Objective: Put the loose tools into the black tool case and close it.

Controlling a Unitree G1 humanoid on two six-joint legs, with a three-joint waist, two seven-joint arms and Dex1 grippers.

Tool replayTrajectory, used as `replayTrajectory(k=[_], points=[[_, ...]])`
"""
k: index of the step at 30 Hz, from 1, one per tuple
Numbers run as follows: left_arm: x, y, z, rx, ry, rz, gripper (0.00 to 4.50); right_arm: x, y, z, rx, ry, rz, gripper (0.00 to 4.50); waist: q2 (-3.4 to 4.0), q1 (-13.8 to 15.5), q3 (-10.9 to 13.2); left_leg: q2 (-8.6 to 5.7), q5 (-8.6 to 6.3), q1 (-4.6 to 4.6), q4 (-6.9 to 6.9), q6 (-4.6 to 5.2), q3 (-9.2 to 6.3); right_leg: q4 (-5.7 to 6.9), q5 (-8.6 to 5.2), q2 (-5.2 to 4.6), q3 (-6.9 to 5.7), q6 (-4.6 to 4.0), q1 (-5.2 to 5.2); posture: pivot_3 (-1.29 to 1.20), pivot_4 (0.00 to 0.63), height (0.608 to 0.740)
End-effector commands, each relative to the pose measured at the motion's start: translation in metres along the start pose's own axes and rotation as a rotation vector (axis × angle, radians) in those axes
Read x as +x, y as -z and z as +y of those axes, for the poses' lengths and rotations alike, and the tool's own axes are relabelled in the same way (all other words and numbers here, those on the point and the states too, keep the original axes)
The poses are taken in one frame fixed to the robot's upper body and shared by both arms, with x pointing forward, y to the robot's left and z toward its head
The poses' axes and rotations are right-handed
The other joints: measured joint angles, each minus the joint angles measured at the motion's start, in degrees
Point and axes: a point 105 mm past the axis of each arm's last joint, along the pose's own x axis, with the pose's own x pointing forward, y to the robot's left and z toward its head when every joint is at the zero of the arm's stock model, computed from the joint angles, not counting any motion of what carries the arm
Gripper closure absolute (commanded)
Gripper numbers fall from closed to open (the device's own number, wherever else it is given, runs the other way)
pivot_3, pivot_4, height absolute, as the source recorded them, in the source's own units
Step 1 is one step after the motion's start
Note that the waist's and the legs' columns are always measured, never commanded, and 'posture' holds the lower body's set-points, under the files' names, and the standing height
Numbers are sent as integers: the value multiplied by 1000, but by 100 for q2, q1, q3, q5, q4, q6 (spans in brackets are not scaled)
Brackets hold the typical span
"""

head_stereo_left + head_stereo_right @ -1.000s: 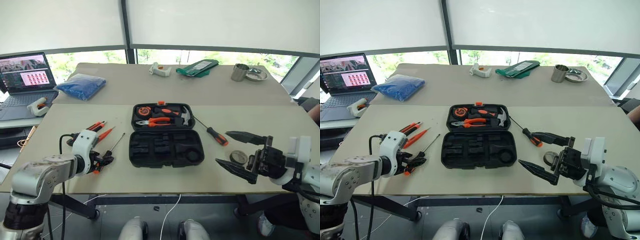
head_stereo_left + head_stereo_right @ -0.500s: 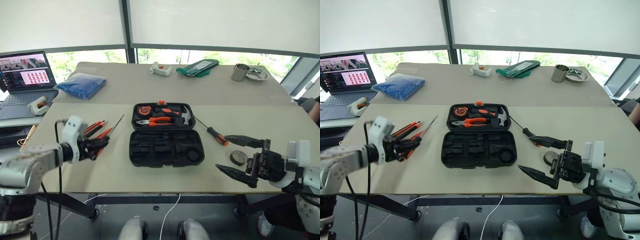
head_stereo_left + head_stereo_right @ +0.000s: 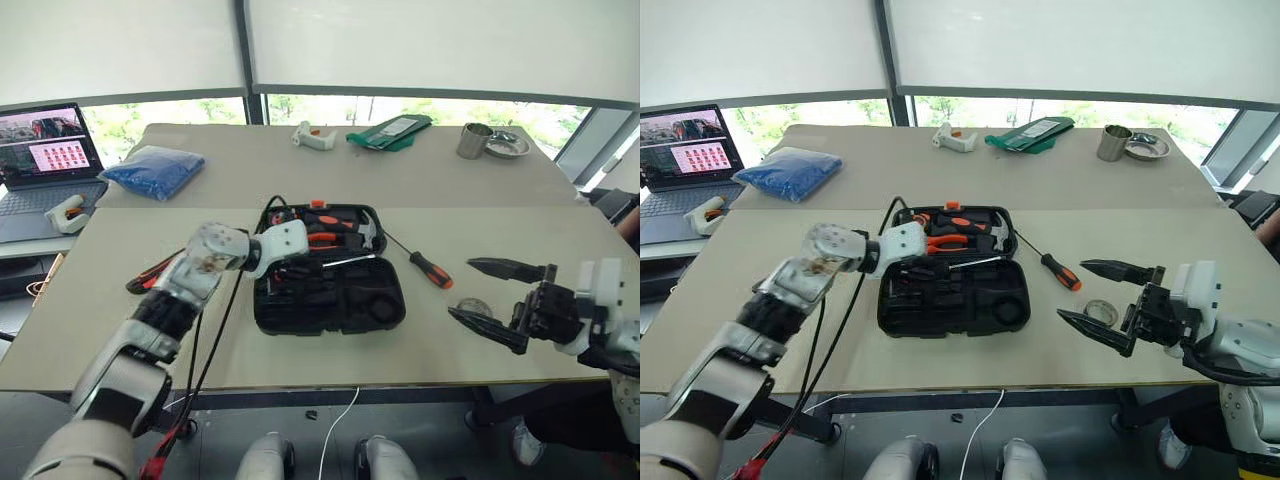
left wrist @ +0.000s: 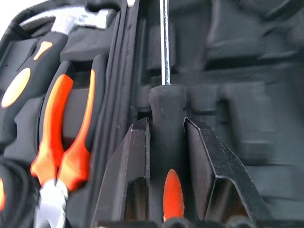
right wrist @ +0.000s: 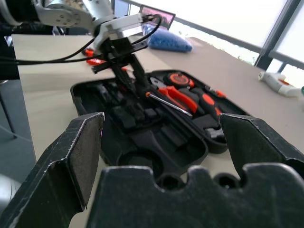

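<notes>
Left gripper (image 4: 166, 142) pinches a black-and-orange screwdriver (image 4: 165, 114) over the open black tool case (image 3: 330, 300) (shaft level) — right gripper (image 3: 497, 300) spread wide, beside the tape roll (image 3: 472, 308).

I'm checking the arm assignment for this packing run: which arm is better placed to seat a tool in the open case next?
Probably left: the left gripper is shut on a black-and-orange-handled screwdriver right over the open black plastic tool case. The right gripper hangs open and empty beside the case.
</notes>
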Motion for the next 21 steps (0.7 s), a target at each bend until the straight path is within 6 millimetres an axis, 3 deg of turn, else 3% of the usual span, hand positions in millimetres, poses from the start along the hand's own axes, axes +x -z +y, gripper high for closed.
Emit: replayTrajectory(k=[1, 6, 17, 19, 21], points=[[-6, 2, 14, 50, -40, 21, 3761, 1, -11, 0, -39, 6, -12, 0, -1, -6, 0, 0, 0, -9, 2, 0, 2, 3, 12, -1, 1, -17, -11, 0, 150, 740], [-9, 12, 10, 73, 5, 40, 3761, -4, -8, 4, -30, 20, 0, 0, -1, 20, 1, 3, -1, -15, 19, 3, 4, 7, 14, -6, 3, -1, -14, 0, 150, 740], [4, 10, 13, 74, 14, 91, 3761, -7, -14, 4, -33, 27, -28, 0, -1, 76, 1, 3, 2, -14, 43, 14, 4, 16, 6, -5, 20, 35, -6, 0, 150, 740], [3, 1, 15, 56, -7, 34, 2838, -4, -21, 6, -26, 19, -68, 0, -1, 80, 1, 3, 2, -15, 50, 16, 3, 19, 7, -4, 20, 36, -5, 0, 150, 740], [0, -4, 19, 62, -38, 3, 2385, -3, -23, 8, -12, 13, -79, 0, -1, 87, 1, 5, 0, -22, 65, 19, -2, 24, 8, -3, 20, 37, -5, 0, 150, 740]])
